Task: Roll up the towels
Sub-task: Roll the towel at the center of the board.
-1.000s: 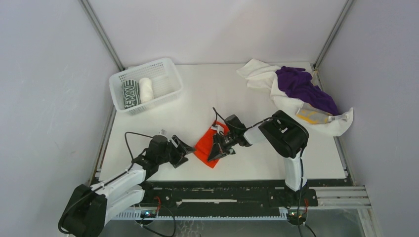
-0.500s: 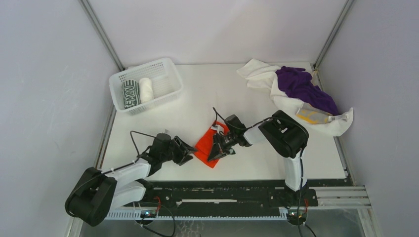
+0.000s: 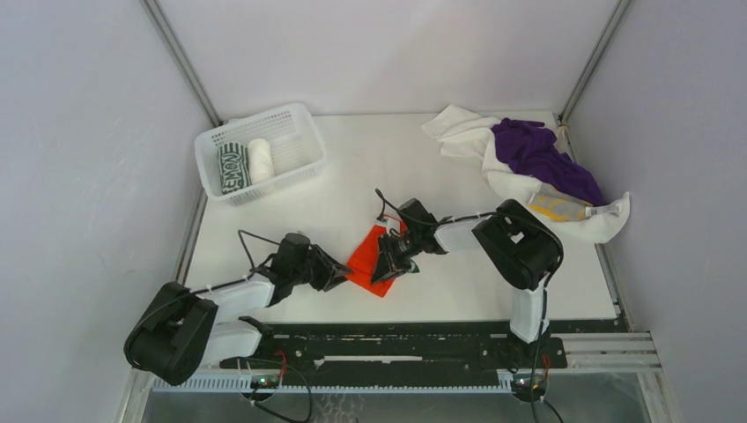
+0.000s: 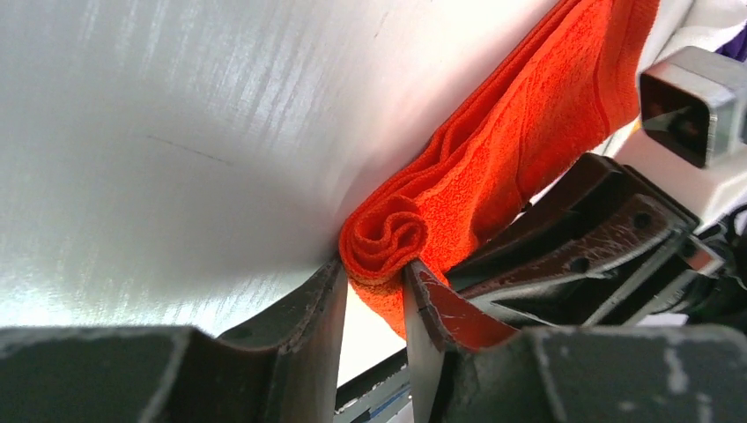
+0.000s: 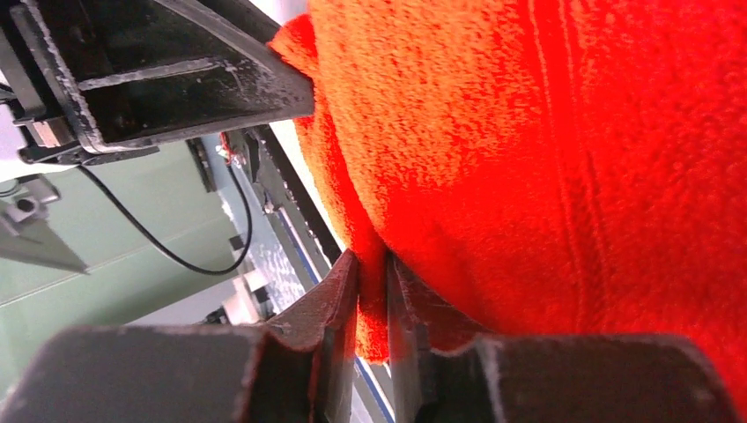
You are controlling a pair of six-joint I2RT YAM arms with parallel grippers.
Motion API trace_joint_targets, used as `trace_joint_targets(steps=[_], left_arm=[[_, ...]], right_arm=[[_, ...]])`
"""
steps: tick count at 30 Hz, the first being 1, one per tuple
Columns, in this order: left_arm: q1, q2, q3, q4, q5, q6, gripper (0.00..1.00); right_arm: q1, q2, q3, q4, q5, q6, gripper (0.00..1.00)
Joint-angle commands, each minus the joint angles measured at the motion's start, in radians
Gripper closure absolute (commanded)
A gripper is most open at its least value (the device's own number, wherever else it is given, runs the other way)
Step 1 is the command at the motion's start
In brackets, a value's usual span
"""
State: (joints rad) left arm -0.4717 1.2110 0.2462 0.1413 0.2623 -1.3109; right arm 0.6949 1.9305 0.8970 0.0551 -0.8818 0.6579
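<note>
The orange-red towel [image 3: 366, 256] lies near the table's front middle, between both grippers. My left gripper [image 3: 337, 275] is shut on its rolled left end [image 4: 392, 251]; a small spiral of cloth shows between the jaws. My right gripper [image 3: 384, 264] is shut on the towel's front edge [image 5: 374, 291], pinching a thin fold. A purple towel [image 3: 537, 154], white towels [image 3: 462, 132] and a yellow-and-grey one [image 3: 555, 206] lie heaped at the back right. A dark green-and-white roll [image 3: 232, 167] and a white roll [image 3: 261, 159] lie in the basket.
The white mesh basket [image 3: 295, 132] stands at the back left. The towel heap fills the back right corner up to the right wall. The black rail [image 3: 396, 339] runs along the table's front edge.
My left gripper has moved right along the table and closed on the orange-red towel's left end. My right gripper has shifted slightly, still holding the towel.
</note>
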Motion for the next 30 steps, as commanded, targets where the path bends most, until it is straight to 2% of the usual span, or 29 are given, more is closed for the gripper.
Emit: trace_joint_targets(steps=[1,3,8,13,17,21,30], left_arm=[[-0.006,0.039,0.013,-0.228,-0.115,0.058,0.65],[-0.007,0.039,0.034,-0.252,-0.123,0.074,0.69],[-0.04,0.055,0.098,-0.316,-0.15,0.106,0.69],[-0.054,0.101,0.131,-0.324,-0.15,0.118,0.67],[-0.066,0.137,0.147,-0.324,-0.147,0.125,0.66],[-0.07,0.149,0.151,-0.324,-0.145,0.13,0.65],[-0.068,0.167,0.158,-0.324,-0.144,0.14,0.65]], right_arm=[[0.032,-0.094,0.07,-0.166,0.126,-0.134,0.79],[0.052,-0.128,0.093,-0.233,0.19,-0.175,0.73],[0.119,-0.238,0.116,-0.35,0.405,-0.265,0.6],[0.267,-0.379,0.133,-0.429,0.753,-0.383,0.57],[0.412,-0.429,0.135,-0.427,1.026,-0.485,0.55],[0.509,-0.424,0.137,-0.399,1.136,-0.562,0.55],[0.593,-0.311,0.141,-0.369,1.221,-0.636,0.56]])
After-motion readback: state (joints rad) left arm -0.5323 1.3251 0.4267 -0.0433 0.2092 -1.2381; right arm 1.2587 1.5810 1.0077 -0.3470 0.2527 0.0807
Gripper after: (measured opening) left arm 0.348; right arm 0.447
